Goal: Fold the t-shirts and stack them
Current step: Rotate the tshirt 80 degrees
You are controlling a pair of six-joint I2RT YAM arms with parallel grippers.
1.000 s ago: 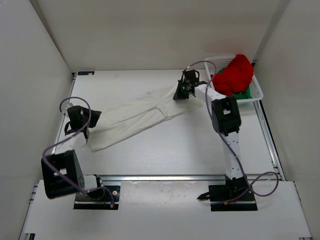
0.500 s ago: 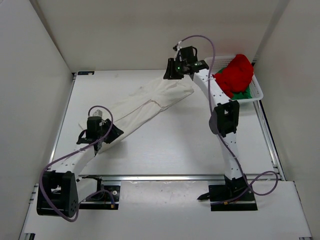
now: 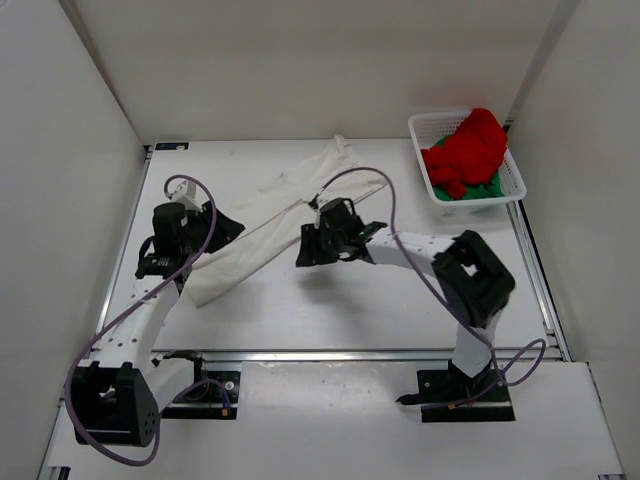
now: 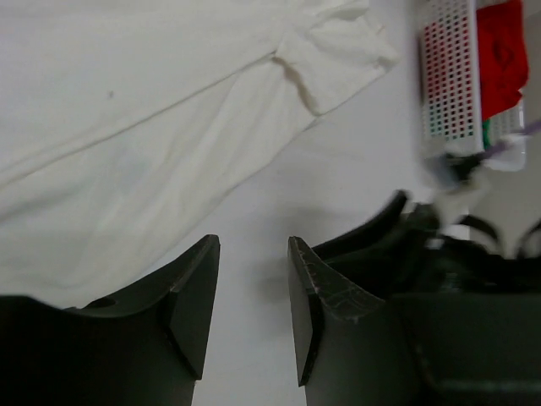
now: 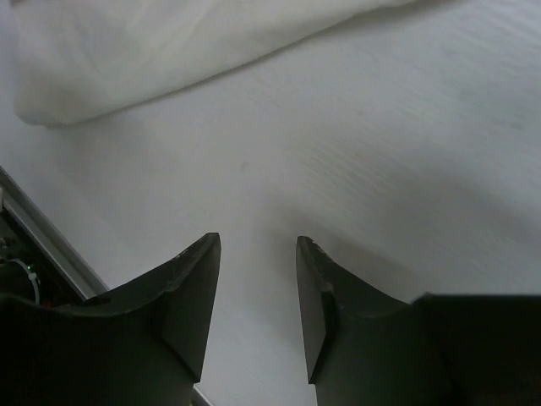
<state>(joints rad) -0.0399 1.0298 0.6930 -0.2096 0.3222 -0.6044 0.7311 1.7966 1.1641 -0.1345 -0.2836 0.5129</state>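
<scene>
- Black left gripper: jaws spread, holding nothing; the crumpled white cloth t-shirt lies just ahead of its fingertips.
- Black right gripper: jaws spread, empty; the shirt lies beyond its tips.

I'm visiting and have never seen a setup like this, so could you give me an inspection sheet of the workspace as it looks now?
Surface: white table, metal rail along its near edge.
Job's things: white t-shirt stretched diagonally on the table; red t-shirt heaped over green t-shirt in the mesh basket, far right corner.
Clutter: nothing seen.
Grippers: left tool open, holding nothing, beside the white t-shirt's edge; right tool open, holding nothing, over bare table just off the shirt.
Cables: purple cables loop along both arms.
Surroundings: plain white walls on three sides.
</scene>
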